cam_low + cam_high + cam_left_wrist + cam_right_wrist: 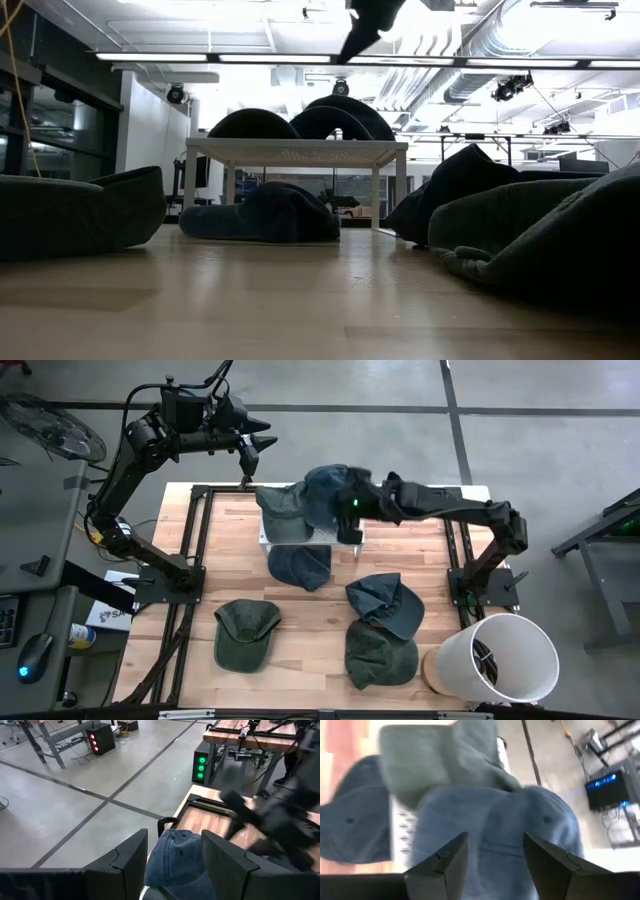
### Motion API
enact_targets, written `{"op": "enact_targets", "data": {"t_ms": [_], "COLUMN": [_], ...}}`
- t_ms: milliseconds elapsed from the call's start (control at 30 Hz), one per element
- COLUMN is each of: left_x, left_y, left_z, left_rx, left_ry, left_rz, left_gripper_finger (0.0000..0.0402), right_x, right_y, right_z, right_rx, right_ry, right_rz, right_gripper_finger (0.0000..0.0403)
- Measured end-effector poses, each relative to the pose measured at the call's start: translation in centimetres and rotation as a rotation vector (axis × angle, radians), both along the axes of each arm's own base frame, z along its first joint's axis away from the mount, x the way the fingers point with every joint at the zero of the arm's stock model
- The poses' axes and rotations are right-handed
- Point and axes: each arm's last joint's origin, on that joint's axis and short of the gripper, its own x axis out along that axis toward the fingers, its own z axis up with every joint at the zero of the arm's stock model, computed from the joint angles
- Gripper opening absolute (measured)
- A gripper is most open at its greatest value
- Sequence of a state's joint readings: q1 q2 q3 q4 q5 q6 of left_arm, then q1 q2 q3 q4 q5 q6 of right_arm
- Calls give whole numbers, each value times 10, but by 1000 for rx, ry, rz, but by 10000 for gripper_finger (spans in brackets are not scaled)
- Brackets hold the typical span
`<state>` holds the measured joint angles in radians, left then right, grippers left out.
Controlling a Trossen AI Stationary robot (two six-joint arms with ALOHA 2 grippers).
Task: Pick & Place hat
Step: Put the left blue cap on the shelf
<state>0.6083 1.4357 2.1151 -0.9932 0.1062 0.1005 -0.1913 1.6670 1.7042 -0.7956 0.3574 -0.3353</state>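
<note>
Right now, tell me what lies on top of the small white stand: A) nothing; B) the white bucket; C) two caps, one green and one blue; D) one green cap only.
C: a green cap and a blue cap sit side by side on the white stand, with the right gripper over them.

At upper centre of the high view, an olive green cap [283,512] is lying beside a denim blue cap [325,490] on a white stand [266,536]. Just below them another faded blue cap [300,565] is showing. Lower left, a dark green cap [245,632] is resting on the pale wood table [320,610]. Lower centre, a blue cap [387,603] is sitting above a green cap [379,657]. At lower right a white bucket [500,660] is standing. The black arms are framing the table.
</note>
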Motion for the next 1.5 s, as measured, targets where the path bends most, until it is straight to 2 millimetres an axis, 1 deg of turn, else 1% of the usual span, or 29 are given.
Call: {"op": "enact_targets", "data": {"t_ms": [167,233,333,467,600,733,867,1100,1367,1500], "left_x": [0,0,0,0,0,0,0,0,0,0], "left_y": [0,0,0,-1,-1,-1,-1,-1,-1,-1], "left_z": [0,0,0,0,0,0,0,0,-1,-1], "left_rx": [-1,-5,-7,-8,-8,-10,-9,-9,-12,-14], "left_ry": [0,-3,-5,-5,-4,0,0,0,5,8], "left_rz": [-1,-13,-18,-22,-22,-21,-21,-22,-21,-20], "left_gripper_finger": [182,182,182,182,182,182,182,182,182,182], "right_x": [6,7,11,24,35,44,50,54,55,55], "right_y": [35,47,60,70,77,80,79,70,56,50], "right_z": [0,0,-6,-27,-49,-67,-79,-96,-99,-100], "right_rx": [-13,-5,-11,-14,-79,-139,-176,-154,-148,-110], "right_ry": [-24,-39,-28,37,98,111,119,149,153,156], "right_rz": [6,1,-6,-26,-98,-188,-261,-324,-364,-364], "right_gripper_finger": [181,181,182,182,182,181,181,181,180,165]}}
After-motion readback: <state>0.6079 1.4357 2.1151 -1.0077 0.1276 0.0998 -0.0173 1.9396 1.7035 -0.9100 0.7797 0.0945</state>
